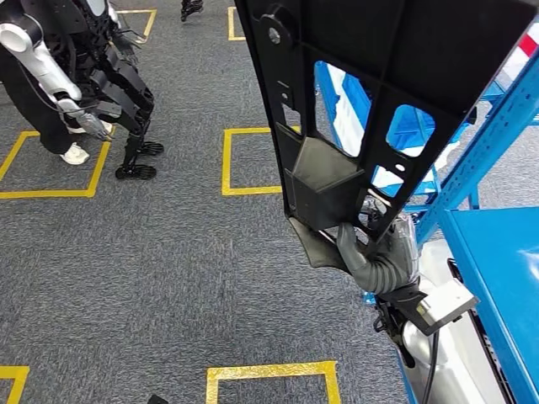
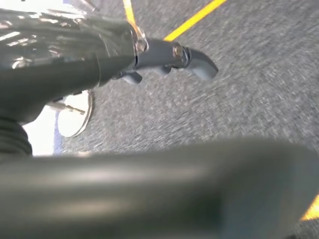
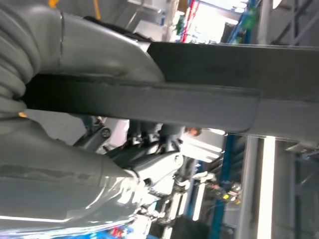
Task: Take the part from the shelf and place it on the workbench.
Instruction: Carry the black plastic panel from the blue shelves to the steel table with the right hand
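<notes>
One large black ribbed panel part (image 1: 381, 93) being carried aloft over grey carpet (image 1: 159, 278), beside the blue shelf (image 1: 496, 261), clear of any workbench. Judging stiff, fairly light but unwieldy; gripping at its lower rim beside the moulded pocket. Right hand (image 1: 375, 257) clamping that lower edge, thumb wrapped round; left hand (image 2: 169, 57) hanging with fingers extended, holding nothing.

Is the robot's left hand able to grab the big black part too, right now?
Probably not yet. The left hand hangs over bare carpet, holding nothing, while the right hand alone holds the black part by its lower end. Nothing blocks it; it would just have to reach across.
</notes>
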Motion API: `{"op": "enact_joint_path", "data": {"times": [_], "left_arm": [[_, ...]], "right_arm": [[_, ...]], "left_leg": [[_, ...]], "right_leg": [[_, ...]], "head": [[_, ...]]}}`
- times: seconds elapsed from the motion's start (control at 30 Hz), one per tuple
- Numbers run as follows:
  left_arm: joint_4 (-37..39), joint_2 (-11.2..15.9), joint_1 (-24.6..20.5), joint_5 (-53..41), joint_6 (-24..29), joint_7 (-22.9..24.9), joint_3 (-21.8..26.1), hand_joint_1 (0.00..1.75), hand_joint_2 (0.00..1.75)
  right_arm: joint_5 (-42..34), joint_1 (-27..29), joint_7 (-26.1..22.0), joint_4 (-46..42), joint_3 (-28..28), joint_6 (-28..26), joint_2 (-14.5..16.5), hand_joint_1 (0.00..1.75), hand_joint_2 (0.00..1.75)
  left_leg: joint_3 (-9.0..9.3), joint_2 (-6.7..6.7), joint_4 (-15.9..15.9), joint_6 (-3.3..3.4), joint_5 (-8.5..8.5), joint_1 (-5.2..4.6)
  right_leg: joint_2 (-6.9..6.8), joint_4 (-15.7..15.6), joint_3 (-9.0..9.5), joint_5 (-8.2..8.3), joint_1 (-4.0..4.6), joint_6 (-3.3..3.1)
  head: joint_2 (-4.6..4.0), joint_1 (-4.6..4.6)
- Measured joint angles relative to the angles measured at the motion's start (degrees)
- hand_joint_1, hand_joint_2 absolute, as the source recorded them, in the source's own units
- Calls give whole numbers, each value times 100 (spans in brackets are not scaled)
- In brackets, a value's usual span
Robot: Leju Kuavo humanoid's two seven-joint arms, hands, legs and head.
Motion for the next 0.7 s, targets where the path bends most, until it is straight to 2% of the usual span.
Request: {"op": "enact_joint_path", "data": {"times": [0.07, 0.1, 0.13, 0.17, 0.2, 0.23, 0.27, 0.33, 0.37, 0.4, 0.43, 0.47, 0.5, 0.53, 0.6, 0.67, 0.7], "left_arm": [[0, -4, 1, 3, 1, 13, 1, 0, 175], [0, -8, -10, 3, -1, 19, 1, 0, 175], [0, -11, -20, 3, -1, 24, 1, 0, 175], [0, -15, -25, 3, -2, 28, 1, 0, 175], [0, -15, -23, 3, -2, 31, 1, 0, 175], [0, -15, -21, 3, -2, 33, 1, 0, 175], [0, -16, -18, 3, -2, 33, 1, 0, 175], [0, -18, -22, 3, -2, 33, 2, 0, 175], [0, -19, -27, 4, -1, 33, 3, 0, 175], [0, -19, -25, 5, -1, 33, 4, 0, 175], [0, -19, -19, 7, -1, 34, 5, 0, 175], [0, -19, -4, 8, -1, 34, 6, 0, 175], [0, -19, 9, 8, -1, 34, 7, 0, 175], [0, -19, 10, 8, 0, 34, 8, 0, 175], [0, -19, -9, 8, 1, 34, 9, 0, 175], [0, -19, -18, 8, -1, 34, 9, 0, 175], [0, -19, -11, 8, -1, 34, 9, 0, 175]], "right_arm": [[-1, -9, 2, 17, 7, 0, 5, 175, 175], [-1, -5, 2, 33, 9, 0, 4, 175, 175], [-2, 4, 2, 50, 10, 0, 2, 175, 175], [-2, 12, 3, 72, 11, 0, 1, 175, 175], [-3, 17, 4, 88, 13, 0, 1, 175, 175], [-3, 18, 4, 101, 14, 0, 1, 175, 175], [-3, 17, 5, 108, 15, 0, 2, 175, 175], [-5, 17, 5, 120, 17, 0, 3, 175, 175], [-7, 22, 7, 129, 18, 0, 4, 175, 175], [-9, 23, 9, 139, 19, 0, 4, 175, 175], [-10, 19, 10, 145, 21, 0, 7, 175, 175], [-12, 9, 12, 149, 22, 0, 14, 175, 175], [-12, -5, 11, 149, 24, 0, 22, 175, 175], [-13, -16, 10, 148, 25, 0, 31, 175, 175], [-13, -22, 9, 147, 25, 0, 39, 175, 175], [-13, -19, 8, 151, 27, 1, 41, 175, 175], [-13, -19, 8, 154, 29, 1, 43, 175, 175]], "left_leg": [[67, -87, -71, 53, 18, 39], [81, -139, -77, 69, 13, 41], [89, -198, -76, 82, 7, 43], [96, -264, -75, 87, 1, 44], [104, -334, -72, 85, -7, 47], [118, -411, -66, 76, -16, 53], [136, -488, -58, 58, -31, 62], [135, -632, -15, 8, -68, 76], [112, -694, 7, -21, -77, 84], [81, -754, 21, -49, -77, 94], [56, -816, 30, -74, -71, 103], [44, -852, 26, -98, -73, 118], [30, -801, 56, -122, -99, 115], [-20, -683, 166, -150, -169, 109], [-291, -370, 719, -208, -445, 110], [-661, -250, 1419, -244, -692, 141], [-751, -237, 1571, -249, -692, 150]], "right_leg": [[302, 375, -154, -230, -11, 16], [436, 713, -331, -383, -9, 14], [495, 1074, -540, -511, -7, 16], [516, 1338, -715, -557, -8, 23], [523, 1425, -815, -491, -10, 32], [533, 1293, -811, -312, -14, 42], [568, 976, -713, -60, -22, 50], [825, 310, -470, 299, -56, 68], [948, 125, -405, 363, -66, 68], [1034, 63, -385, 352, -67, 58], [1026, 39, -382, 347, -59, 37], [962, 45, -375, 346, -54, 7], [894, 36, -357, 342, -57, -24], [817, 24, -336, 337, -61, -56], [646, 14, -299, 312, -53, -108], [472, 16, -276, 280, -34, -132], [395, 16, -262, 262, -28, -133]], "head": [[1, 5], [1, 7], [1, 10], [1, 10], [0, 10], [0, 10], [0, 10], [0, 7], [0, 5], [0, 4], [0, 3], [1, 5], [0, 4], [0, 2], [0, -3], [0, -4], [0, -4]]}}
